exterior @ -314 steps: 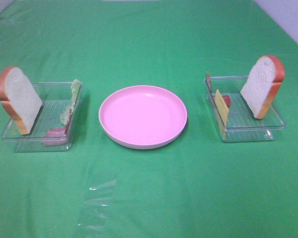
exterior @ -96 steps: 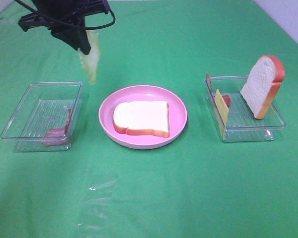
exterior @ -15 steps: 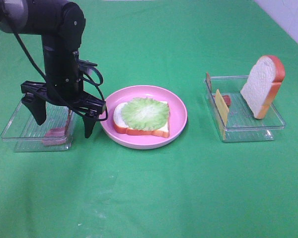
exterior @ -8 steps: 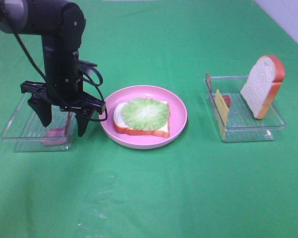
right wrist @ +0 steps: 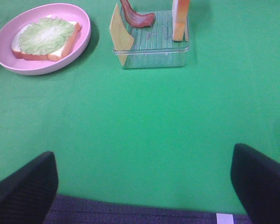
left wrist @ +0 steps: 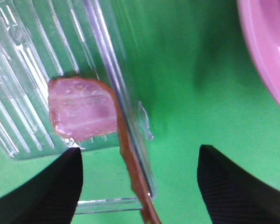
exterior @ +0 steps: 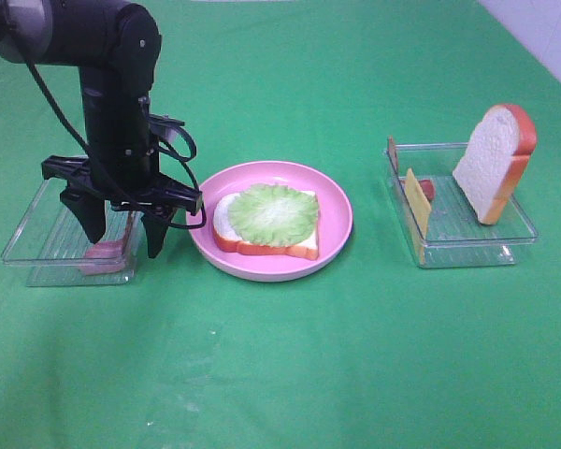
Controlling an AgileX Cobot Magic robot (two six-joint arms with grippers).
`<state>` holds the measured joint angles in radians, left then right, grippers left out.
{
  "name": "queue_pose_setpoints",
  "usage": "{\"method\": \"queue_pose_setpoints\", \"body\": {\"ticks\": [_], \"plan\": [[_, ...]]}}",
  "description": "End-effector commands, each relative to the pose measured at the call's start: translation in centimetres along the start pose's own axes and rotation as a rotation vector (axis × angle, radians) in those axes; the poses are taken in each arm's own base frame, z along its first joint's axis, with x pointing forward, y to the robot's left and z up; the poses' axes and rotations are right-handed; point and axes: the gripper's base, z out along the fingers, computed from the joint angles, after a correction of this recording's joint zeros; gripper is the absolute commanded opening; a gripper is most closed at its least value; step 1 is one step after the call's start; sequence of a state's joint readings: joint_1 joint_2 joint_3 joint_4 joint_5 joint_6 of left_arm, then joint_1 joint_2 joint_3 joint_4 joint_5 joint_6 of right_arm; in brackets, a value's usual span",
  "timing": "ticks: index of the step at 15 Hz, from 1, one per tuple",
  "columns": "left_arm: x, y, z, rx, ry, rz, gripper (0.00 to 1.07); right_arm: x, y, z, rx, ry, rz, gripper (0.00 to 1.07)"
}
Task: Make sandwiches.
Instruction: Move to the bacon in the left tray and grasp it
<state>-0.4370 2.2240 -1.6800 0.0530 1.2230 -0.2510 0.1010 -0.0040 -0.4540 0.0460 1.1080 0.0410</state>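
A white bread slice topped with green lettuce (exterior: 266, 217) lies on the round pink plate (exterior: 338, 213); it also shows in the right wrist view (right wrist: 46, 35). My left gripper (exterior: 123, 236) is open and points down, with one finger inside the left clear tray (exterior: 37, 234) and the other outside its wall. Between the fingers lies a reddish bacon strip (exterior: 103, 251), bent up against that wall (left wrist: 81, 109). In the left wrist view the left gripper (left wrist: 140, 184) is not touching it. My right gripper (right wrist: 142, 186) is open and empty, held back over the near table, and is out of the exterior view.
The right clear tray (exterior: 467, 245) holds an upright bread slice (exterior: 494, 161), a yellow cheese slice (exterior: 416, 201) and a reddish bacon piece (exterior: 427, 190). They also show in the right wrist view, cheese (right wrist: 120, 30) and bacon (right wrist: 136, 17). Green cloth covers the table.
The left gripper's fingers have drawn a little closer together around the bacon at the tray wall. Since the first picture, a bread slice and the lettuce have moved from the left tray onto the plate, and the left gripper has come down to that tray.
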Motion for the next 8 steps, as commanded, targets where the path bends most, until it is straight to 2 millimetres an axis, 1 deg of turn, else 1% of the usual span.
{"method": "queue_pose_setpoints", "body": {"ticks": [1, 3, 6, 8], "plan": [[0.35, 0.00, 0.03, -0.003, 0.030, -0.019, 0.59, 0.11, 0.02, -0.08, -0.004, -0.021, -0.005, 0.96], [0.02, -0.03, -0.73, 0.001, 0.010, -0.020, 0.52, 0.11, 0.02, -0.08, -0.004, -0.021, -0.005, 0.96], [0.10, -0.01, -0.76, -0.002, 0.020, -0.020, 0.49, 0.11, 0.02, -0.08, -0.004, -0.021, -0.005, 0.96], [0.10, 0.03, -0.76, -0.006, 0.019, -0.017, 0.37, 0.11, 0.02, -0.08, -0.004, -0.021, -0.005, 0.96]]}}
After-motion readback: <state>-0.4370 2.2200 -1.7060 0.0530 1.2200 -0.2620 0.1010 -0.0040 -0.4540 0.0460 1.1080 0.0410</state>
